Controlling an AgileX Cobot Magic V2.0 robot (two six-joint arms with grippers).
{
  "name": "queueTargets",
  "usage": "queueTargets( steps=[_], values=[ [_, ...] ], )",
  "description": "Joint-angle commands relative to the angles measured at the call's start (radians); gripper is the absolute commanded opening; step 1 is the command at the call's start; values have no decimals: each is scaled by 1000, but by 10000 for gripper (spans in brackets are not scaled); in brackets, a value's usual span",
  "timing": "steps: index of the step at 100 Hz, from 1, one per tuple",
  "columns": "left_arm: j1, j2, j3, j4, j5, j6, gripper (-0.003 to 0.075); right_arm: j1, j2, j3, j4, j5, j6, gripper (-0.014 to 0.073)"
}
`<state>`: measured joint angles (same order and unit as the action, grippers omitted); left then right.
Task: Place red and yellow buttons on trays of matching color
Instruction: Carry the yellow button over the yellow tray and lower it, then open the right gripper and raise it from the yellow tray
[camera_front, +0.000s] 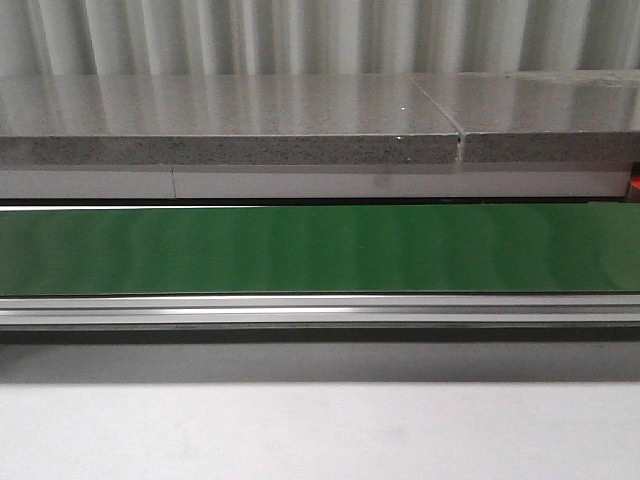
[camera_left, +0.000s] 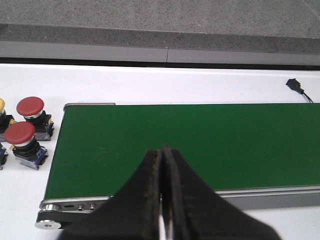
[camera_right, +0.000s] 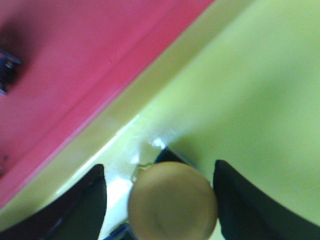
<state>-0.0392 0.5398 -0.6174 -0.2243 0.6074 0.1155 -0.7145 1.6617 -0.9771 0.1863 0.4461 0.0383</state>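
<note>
Even, diffuse light is seen in the front view, with soft vertical sheen reflected on the green belt (camera_front: 320, 250) and a shadow band cast just below its rail. The right wrist view is heavily blurred; glare is noted beside the yellow button (camera_right: 172, 200)

Grey speckled stone counter (camera_front: 230, 120), pale corrugated wall (camera_front: 300, 35) behind

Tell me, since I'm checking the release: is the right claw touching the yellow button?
Touching. The right wrist view shows the right claw open, its right finger against the yellow button over the yellow tray.
</note>
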Motion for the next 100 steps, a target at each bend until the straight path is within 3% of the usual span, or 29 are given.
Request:
queueTargets(
  steps=[1,41,61,100],
  values=[
    [-10,3,-26,-20,-69,0,-20,-6,-92,-24,10,-59,1,473],
    [-10,3,-26,-20,-69,0,-20,55,-407,-24,32,-28,1,472],
    [-10,3,-26,-20,-69,0,-20,230,-506,-24,32,30,-1,472],
    [-10,3,-26,-20,-69,0,-20,604,-648,34,31,54,-151,472]
  ],
)
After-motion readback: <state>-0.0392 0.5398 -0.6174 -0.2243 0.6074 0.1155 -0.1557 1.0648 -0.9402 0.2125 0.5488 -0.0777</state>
